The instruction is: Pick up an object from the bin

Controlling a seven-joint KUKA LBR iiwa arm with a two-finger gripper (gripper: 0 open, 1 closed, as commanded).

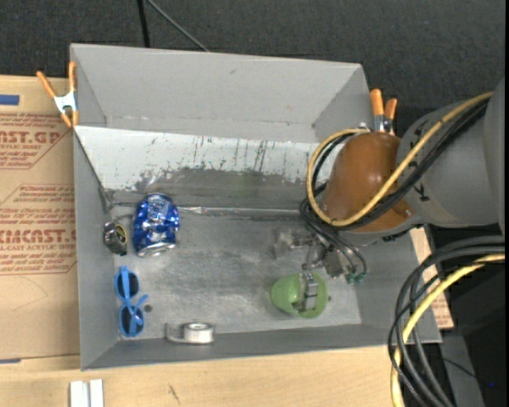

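Note:
A green round thing [290, 297], like a small apple, lies near the bin's front right corner. My gripper [309, 295] hangs directly over it, its fingertips reaching down onto the right part of the green thing. The fingers stand close together against the green surface; whether they grip it is hidden by the gripper's own body.
At the left of the bin lie a crushed blue can [156, 224], a small dark tape measure [114, 236] beside it, blue sunglasses [129, 302] and a white tape roll [192, 333] by the front wall. The arm's orange cover and cables hang over the bin's right side.

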